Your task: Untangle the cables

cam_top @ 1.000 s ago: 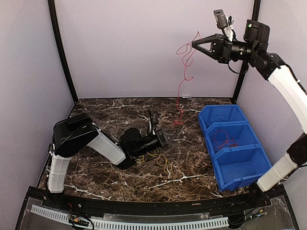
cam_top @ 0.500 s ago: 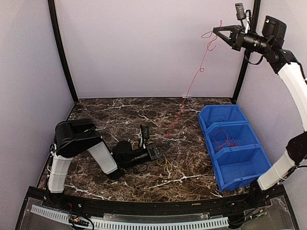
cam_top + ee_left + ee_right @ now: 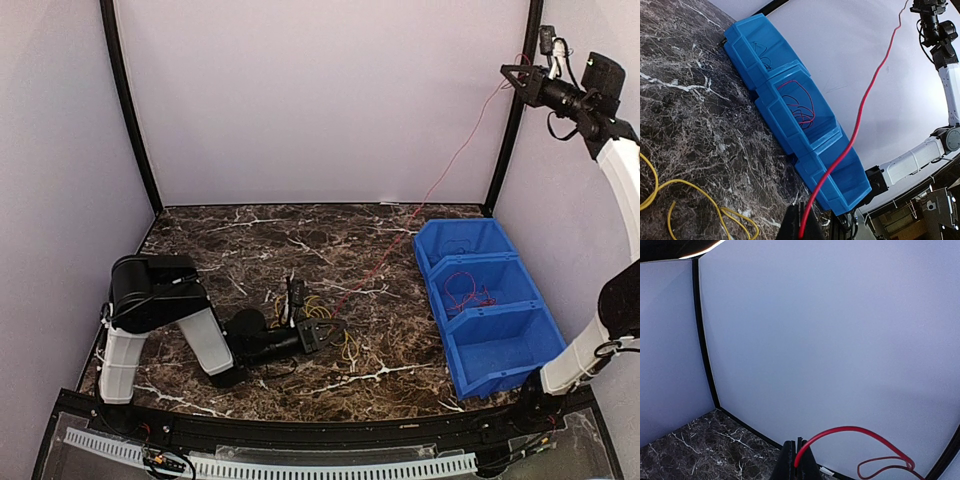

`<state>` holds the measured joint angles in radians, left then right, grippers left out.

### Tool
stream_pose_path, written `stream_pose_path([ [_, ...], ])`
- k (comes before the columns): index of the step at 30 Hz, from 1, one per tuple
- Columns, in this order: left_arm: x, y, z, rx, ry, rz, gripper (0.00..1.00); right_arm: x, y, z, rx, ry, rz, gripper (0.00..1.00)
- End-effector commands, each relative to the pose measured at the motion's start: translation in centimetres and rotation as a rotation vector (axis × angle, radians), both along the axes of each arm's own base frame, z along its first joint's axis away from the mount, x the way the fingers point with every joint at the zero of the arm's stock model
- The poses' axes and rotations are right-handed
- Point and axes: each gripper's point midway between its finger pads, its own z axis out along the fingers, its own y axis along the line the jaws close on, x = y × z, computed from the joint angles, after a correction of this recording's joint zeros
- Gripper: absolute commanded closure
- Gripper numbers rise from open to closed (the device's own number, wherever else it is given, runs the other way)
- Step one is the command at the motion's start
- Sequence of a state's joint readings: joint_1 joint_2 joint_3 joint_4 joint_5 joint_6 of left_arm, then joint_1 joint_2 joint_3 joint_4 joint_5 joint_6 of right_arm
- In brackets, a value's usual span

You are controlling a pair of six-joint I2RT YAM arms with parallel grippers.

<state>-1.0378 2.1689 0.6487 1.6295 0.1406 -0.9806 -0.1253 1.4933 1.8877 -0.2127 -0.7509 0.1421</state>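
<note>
- The red cable (image 3: 440, 173) was drawn into one nearly straight line from the tabletop to the upper right corner of the enclosure; a second earlier it had hung slack and curled below the right gripper (image 3: 512, 78)
- Its low end was pinched between the closed fingers of the left gripper (image 3: 318, 332), as the left wrist view showed (image 3: 860, 125), and its high end was clamped in the closed right gripper (image 3: 797, 460), with a short loop left over beyond the grip (image 3: 850, 429)
- The right gripper had been carried higher and further right, while the left gripper had been pulled back towards the near edge and kept low on the marble table (image 3: 200, 240)
- From this it was judged that the red cable had been stretched clear of the yellow cables (image 3: 347, 345), which lay loose beside the left gripper, so that one strand was close to being separated
- Another red cable (image 3: 462, 292) was seen coiled in the middle compartment of the blue bin (image 3: 500, 360), well apart from the stretched one
- Whether the stretched cable was caught on the yellow strands near the left gripper could not be told, since that spot was hidden by the gripper body from above
- Thin dark or blue wires were visible in the far compartment
- The left fingertips were visible at the bottom edge of the left wrist view
</note>
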Motion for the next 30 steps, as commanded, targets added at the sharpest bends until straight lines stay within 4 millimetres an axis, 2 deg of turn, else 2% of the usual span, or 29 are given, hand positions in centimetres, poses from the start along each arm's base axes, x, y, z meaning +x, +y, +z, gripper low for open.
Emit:
stream_pose_path([
  [1, -0.4, 0.2, 4.0, -0.059, -0.125, 0.002, 1.0, -0.2, -2.2, 0.3, -0.03, -0.06, -0.116, 1.0],
  [2, -0.4, 0.0, 3.8, -0.038, -0.127, 0.0, 1.0, -0.1, -2.5, -0.3, -0.037, -0.051, -0.126, 1.0],
  [4, -0.6, -0.7, 5.0, -0.011, -0.18, -0.008, 1.0, -0.1, -2.9, -1.9, -0.071, -0.031, -0.143, 1.0],
  [5, -0.7, -1.5, 5.9, -0.001, -0.223, -0.014, 1.0, -0.2, -3.0, -2.4, -0.091, -0.025, -0.148, 1.0],
  [6, -0.7, -2.0, 5.8, 0.046, -0.226, -0.02, 1.0, -0.3, -2.9, -3.5, -0.126, -0.01, -0.147, 1.0],
  [7, -0.6, -3.2, 7.3, 0.047, -0.285, -0.028, 1.0, -0.5, -2.9, -4.3, -0.157, -0.004, -0.15, 1.0],
  [8, -0.7, -4.0, 7.2, 0.09, -0.286, -0.046, 1.0, -0.7, -3.0, -5.3, -0.187, 0.011, -0.159, 1.0],
  [9, -0.4, -5.3, 9.1, 0.074, -0.333, -0.05, 1.0, -1.1, -3.1, -6.5, -0.227, 0.029, -0.168, 1.0],
  [10, -0.1, -6.1, 8.6, 0.119, -0.333, -0.063, 1.0, -1.4, -3.2, -7.7, -0.255, 0.05, -0.171, 1.0],
  [11, 0.3, -7.5, 10.0, 0.116, -0.344, -0.068, 1.0, -1.8, -3.2, -9.0, -0.285, 0.073, -0.169, 1.0],
  [12, 0.5, -8.3, 10.0, 0.127, -0.357, -0.079, 1.0, -2.2, -3.2, -10.6, -0.311, 0.104, -0.166, 1.0],
  [13, 0.9, -9.4, 11.6, 0.111, -0.374, -0.079, 1.0, -2.8, -3.2, -11.9, -0.333, 0.132, -0.163, 1.0],
  [14, 1.2, -10.1, 11.2, 0.122, -0.376, -0.081, 1.0, -3.3, -3.1, -13.5, -0.356, 0.166, -0.155, 1.0],
  [15, 1.7, -11.3, 11.8, 0.118, -0.38, -0.083, 1.0, -3.9, -3.1, -14.7, -0.377, 0.194, -0.149, 1.0],
  [16, 2.2, -12.2, 13.5, 0.088, -0.4, -0.078, 1.0, -4.6, -3.1, -16.1, -0.397, 0.225, -0.146, 1.0],
  [17, 2.4, -12.9, 12.3, 0.113, -0.388, -0.092, 1.0, -5.2, -3.1, -17.4, -0.413, 0.254, -0.144, 1.0],
  [18, 2.7, -13.8, 13.7, 0.087, -0.405, -0.09, 1.0, -5.8, -3.1, -19.0, -0.428, 0.288, -0.137, 1.0],
  [19, 2.9, -14.5, 12.3, 0.116, -0.387, -0.103, 1.0, -6.5, -3.0, -20.4, -0.441, 0.316, -0.125, 1.0],
  [20, 3.3, -15.3, 13.7, 0.091, -0.399, -0.102, 1.0, -7.1, -2.9, -21.6, -0.449, 0.343, -0.114, 1.0],
  [21, 3.5, -16.1, 12.0, 0.123, -0.38, -0.12, 1.0, -7.6, -2.8, -22.8, -0.454, 0.374, -0.102, 1.0],
  [22, 3.8, -16.8, 13.1, 0.102, -0.393, -0.119, 1.0, -8.1, -2.7, -24.0, -0.457, 0.405, -0.09, 1.0],
  [23, 3.9, -17.5, 11.5, 0.126, -0.377, -0.134, 1.0, -8.4, -2.6, -25.0, -0.457, 0.431, -0.08, 1.0],
  [24, 4.2, -18.2, 12.6, 0.101, -0.383, -0.132, 1.0, -8.8, -2.6, -26.1, -0.457, 0.454, -0.071, 1.0],
  [25, 4.4, -18.8, 10.7, 0.131, -0.362, -0.143, 1.0, -9.0, -2.5, -27.1, -0.458, 0.478, -0.064, 1.0],
  [26, 4.7, -19.5, 11.8, 0.106, -0.37, -0.14, 1.0, -9.2, -2.5, -28.0, -0.457, 0.502, -0.059, 1.0],
  [27, 5.0, -20.0, 10.2, 0.128, -0.353, -0.147, 1.0, -9.3, -2.6, -28.9, -0.456, 0.531, -0.055, 1.0],
  [28, 5.2, -20.6, 11.3, 0.102, -0.365, -0.143, 1.0, -9.4, -2.6, -29.9, -0.454, 0.559, -0.05, 1.0],
  [29, 5.5, -21.1, 9.7, 0.124, -0.347, -0.146, 1.0, -9.5, -2.7, -30.9, -0.453, 0.594, -0.045, 1.0],
  [30, 5.8, -21.7, 10.6, 0.107, -0.356, -0.142, 1.0, -9.6, -2.7, -32.0, -0.455, 0.632, -0.038, 1.0],
])
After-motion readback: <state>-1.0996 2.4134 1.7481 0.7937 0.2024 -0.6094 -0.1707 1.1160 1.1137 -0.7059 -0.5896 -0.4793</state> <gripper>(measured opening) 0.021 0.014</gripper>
